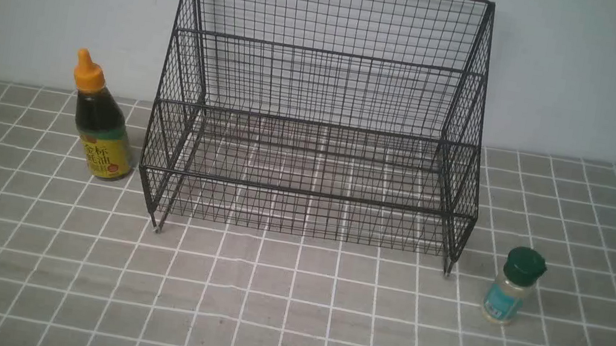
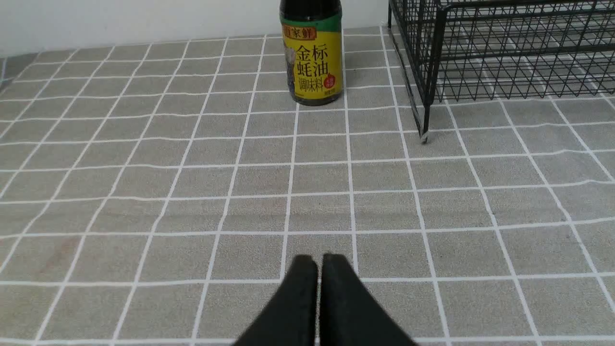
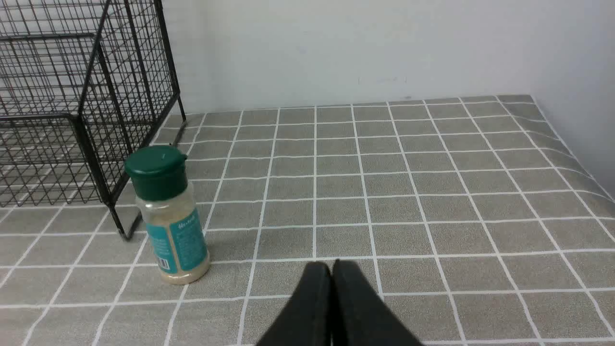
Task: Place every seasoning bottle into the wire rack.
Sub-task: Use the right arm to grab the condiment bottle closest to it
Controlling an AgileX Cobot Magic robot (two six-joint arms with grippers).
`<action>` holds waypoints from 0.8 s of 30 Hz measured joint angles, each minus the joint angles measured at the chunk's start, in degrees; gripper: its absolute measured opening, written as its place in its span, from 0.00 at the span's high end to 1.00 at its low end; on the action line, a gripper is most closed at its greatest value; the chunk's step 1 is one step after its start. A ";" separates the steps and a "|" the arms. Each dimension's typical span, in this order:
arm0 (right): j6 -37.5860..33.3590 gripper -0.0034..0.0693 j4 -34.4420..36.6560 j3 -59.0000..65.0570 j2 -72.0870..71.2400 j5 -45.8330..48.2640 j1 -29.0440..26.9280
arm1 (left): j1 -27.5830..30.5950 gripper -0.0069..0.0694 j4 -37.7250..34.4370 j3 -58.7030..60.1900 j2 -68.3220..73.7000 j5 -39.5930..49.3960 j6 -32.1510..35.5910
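Note:
The black wire rack (image 1: 319, 120) stands empty at the middle back of the table. A dark-sauce bottle (image 1: 99, 126) with an orange nozzle cap and yellow-green label stands upright just left of it. A small clear shaker (image 1: 513, 285) with a dark green cap and teal label stands upright off the rack's front right foot. Neither gripper shows in the front view. In the left wrist view my left gripper (image 2: 319, 259) is shut and empty, well short of the sauce bottle (image 2: 312, 60). My right gripper (image 3: 331, 265) is shut and empty, well short of the shaker (image 3: 170, 216).
A grey cloth with a white grid (image 1: 286, 316) covers the table. A pale wall (image 1: 603, 77) rises right behind the rack. In the right wrist view the cloth's far right edge (image 3: 571, 144) meets a side wall.

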 joint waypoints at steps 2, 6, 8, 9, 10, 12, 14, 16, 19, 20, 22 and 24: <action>0.00 0.97 0.00 0.00 0.00 0.00 0.00 | 0.00 0.92 0.00 0.00 0.00 0.00 0.00; 0.00 0.97 0.00 0.00 0.00 0.00 0.00 | 0.00 0.92 0.00 0.00 0.00 0.00 0.00; 0.00 0.97 0.00 0.00 0.00 0.00 0.00 | 0.00 0.92 0.00 0.00 0.00 0.00 0.00; 0.00 0.97 0.00 0.00 0.00 0.00 0.00 | 0.00 0.92 0.00 0.00 0.00 0.00 0.00; 0.00 0.97 0.00 0.00 0.00 0.00 0.00 | 0.00 0.92 0.00 0.00 0.00 0.00 0.00; 0.00 0.97 0.00 0.00 0.00 0.00 0.00 | 0.00 0.92 0.00 0.00 0.00 0.00 0.00; 0.00 0.97 0.00 0.00 0.00 0.00 0.00 | 0.00 0.92 0.00 0.00 0.00 0.00 0.00; 0.00 0.97 0.00 0.00 0.00 0.00 0.00 | 0.00 0.92 0.00 0.00 0.00 0.00 0.00; 0.06 0.97 -0.24 0.00 0.00 0.00 0.00 | 0.00 0.92 0.00 0.00 0.00 0.00 0.00; 0.06 0.97 -0.24 0.00 0.00 0.00 0.00 | 0.00 0.92 0.00 0.00 0.00 0.00 0.00; 0.06 0.97 -0.24 0.00 0.00 0.00 0.00 | 0.00 0.92 0.00 0.00 0.00 0.00 0.00; 1.07 0.97 2.65 0.21 0.00 -1.76 0.00 | 0.00 0.92 0.00 0.00 0.00 0.00 0.00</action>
